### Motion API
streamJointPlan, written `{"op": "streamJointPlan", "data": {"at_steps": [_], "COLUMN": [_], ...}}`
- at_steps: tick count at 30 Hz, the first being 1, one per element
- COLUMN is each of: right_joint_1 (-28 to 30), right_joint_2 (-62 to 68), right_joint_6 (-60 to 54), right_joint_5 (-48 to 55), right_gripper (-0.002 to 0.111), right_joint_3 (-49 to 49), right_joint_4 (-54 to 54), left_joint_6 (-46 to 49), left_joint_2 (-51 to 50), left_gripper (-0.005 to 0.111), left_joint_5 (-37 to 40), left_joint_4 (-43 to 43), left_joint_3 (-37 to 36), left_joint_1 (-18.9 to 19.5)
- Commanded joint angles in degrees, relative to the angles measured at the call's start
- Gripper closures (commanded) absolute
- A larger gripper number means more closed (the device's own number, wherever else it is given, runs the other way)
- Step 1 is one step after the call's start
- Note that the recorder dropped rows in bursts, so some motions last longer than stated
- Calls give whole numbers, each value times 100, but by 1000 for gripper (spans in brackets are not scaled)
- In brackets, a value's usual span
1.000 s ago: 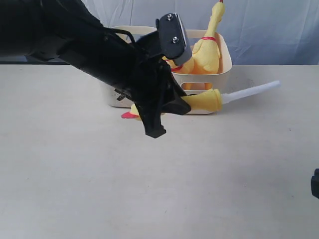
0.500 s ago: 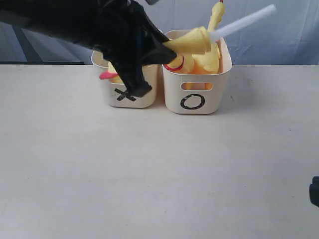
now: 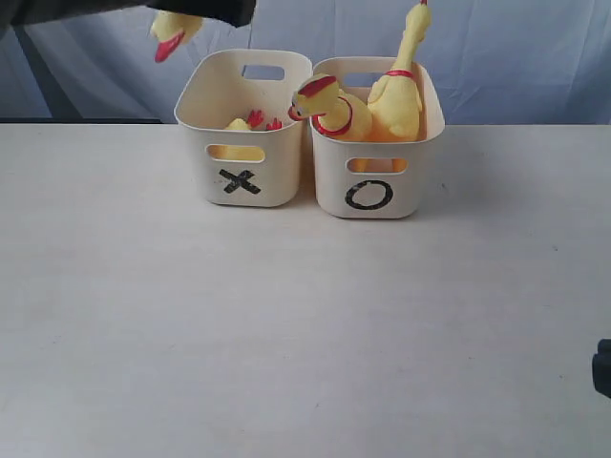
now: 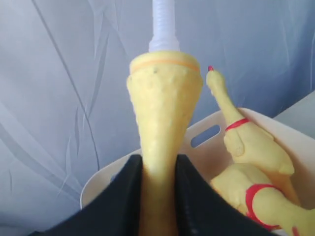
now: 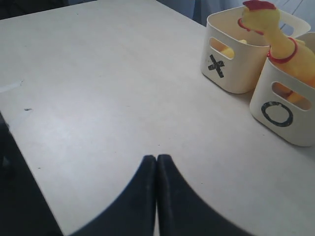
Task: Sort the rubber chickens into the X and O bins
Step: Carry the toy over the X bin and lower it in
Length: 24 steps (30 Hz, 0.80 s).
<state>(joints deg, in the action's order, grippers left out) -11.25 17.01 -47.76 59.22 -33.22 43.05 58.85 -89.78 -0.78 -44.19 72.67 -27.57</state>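
Observation:
My left gripper is shut on the slim yellow rubber chicken, whose whitish tube points away from the jaws. In the exterior view only its red-beaked head hangs from the black arm at the top left, above and left of the X bin. A chicken with red feet lies in that bin. Two rubber chickens stand in the O bin. My right gripper is shut and empty, well above the table.
The two cream bins stand side by side at the back of the pale table, against a blue-grey backdrop. A black piece of the right arm shows at the lower right edge.
The left arm has risen from in front of the bins, carrying the slim chicken up and to the left, and is now almost out of the top of the exterior view. The right gripper has not moved.

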Motion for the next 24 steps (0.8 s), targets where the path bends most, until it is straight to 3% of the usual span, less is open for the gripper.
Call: {"op": "streamJointPlan", "data": {"at_steps": [1, 4, 6, 11, 14, 17, 24], "right_joint_1": [-26, -26, -26, -26, -26, -26, -26], "right_joint_2": [-21, -21, -21, -21, -21, -21, -21], "right_joint_6": [7, 7, 7, 7, 7, 7, 7], "right_joint_5": [44, 52, 52, 57, 57, 66, 66], "right_gripper": [109, 109, 109, 109, 109, 109, 109], "right_joint_3": [20, 20, 30, 28, 28, 28, 28], "right_joint_4": [41, 52, 51, 89, 89, 97, 96], "left_joint_6": [19, 8, 8, -71, -336, -336, -322], "left_joint_2": [-568, -1095, -1417, -1877, -2095, -2346, -2724], "left_gripper": [107, 107, 107, 107, 107, 107, 107], "left_joint_5": [-675, -1325, -1328, -1249, -692, 395, 1311], "left_joint_4": [55, 425, 947, 966, 870, 748, 241], "left_joint_3": [12, 111, 339, 797, 1180, 1717, 2325], "left_joint_1": [1, 1, 1, 58, 221, 541, 891]}}
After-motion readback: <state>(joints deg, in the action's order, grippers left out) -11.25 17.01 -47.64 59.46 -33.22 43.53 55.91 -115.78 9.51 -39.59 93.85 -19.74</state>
